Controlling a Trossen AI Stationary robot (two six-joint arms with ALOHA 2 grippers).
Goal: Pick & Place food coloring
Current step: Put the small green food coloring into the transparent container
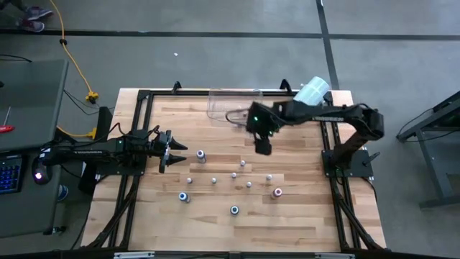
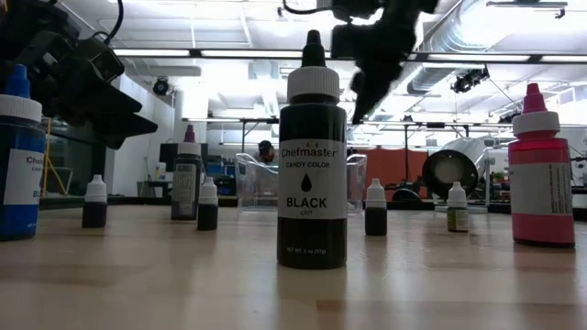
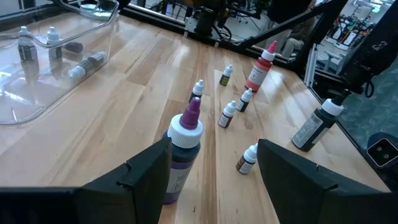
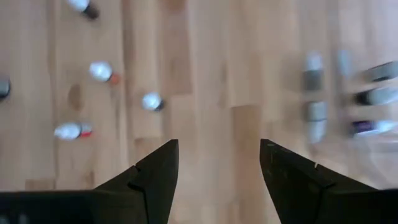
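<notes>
Food coloring bottles point(image 1: 234, 175) stand scattered on the pale wood-plank table point(image 1: 165, 223).
Right gripper point(image 1: 262, 146) hangs open and empty above them near the clear plastic bin point(image 1: 219, 101); left gripper point(image 1: 175, 151), open, faces a purple-tipped bottle point(image 3: 182, 149). The low view alone reads one glossy label: black.

Clear bin point(image 1: 233, 104) sits at the table's point(image 1: 302, 223) far edge, light-blue tub on its side at the far right corner.
</notes>
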